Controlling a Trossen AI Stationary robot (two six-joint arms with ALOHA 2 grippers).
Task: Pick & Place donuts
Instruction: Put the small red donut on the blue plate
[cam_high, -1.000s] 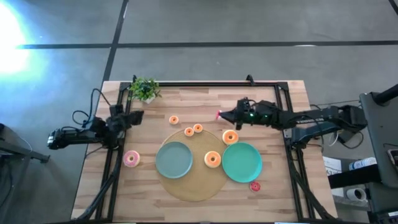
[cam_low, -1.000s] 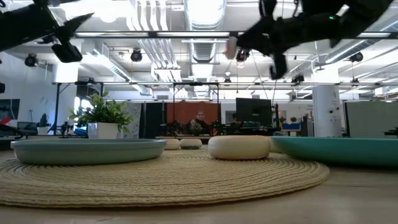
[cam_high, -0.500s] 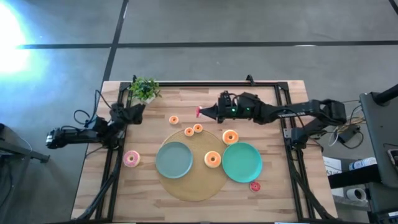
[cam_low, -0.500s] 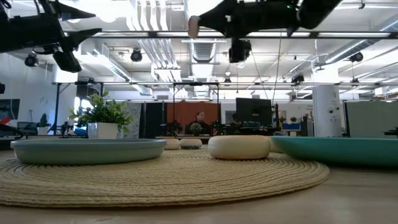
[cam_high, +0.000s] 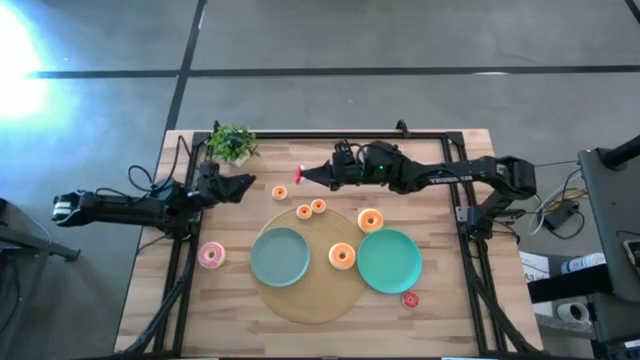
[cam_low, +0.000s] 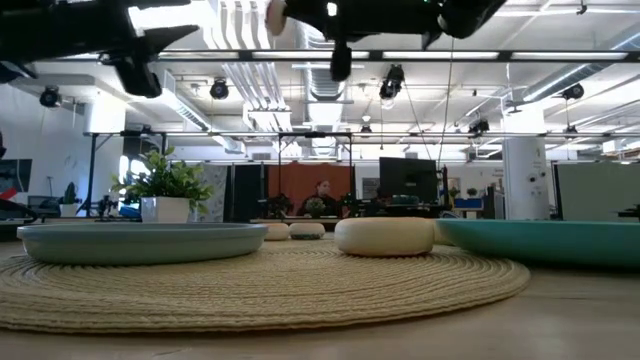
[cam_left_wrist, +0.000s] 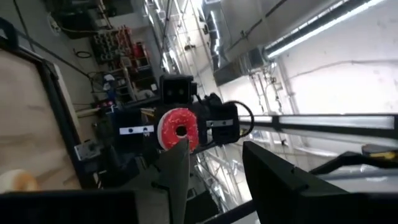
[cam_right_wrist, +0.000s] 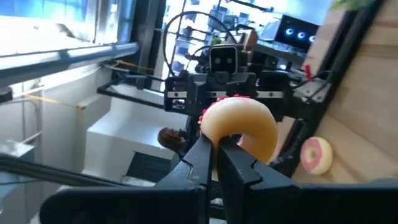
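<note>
High view: my right gripper (cam_high: 303, 176) hangs above the desk (cam_high: 450, 300) toward 12 o'clock, clamped on a pink donut (cam_high: 299, 176). My left gripper (cam_high: 248, 186) faces it from 9 o'clock.

Left wrist view: left fingers (cam_left_wrist: 177, 171) stand apart, empty.

Right wrist view: right fingers (cam_right_wrist: 205, 158) pinch the ring's rim. It looks light, stiff and smooth; I judge the rim the safest hold.

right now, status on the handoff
Right gripper shut on red donut, held in the air. Left gripper open, facing it, apart. Nothing between them.
</note>
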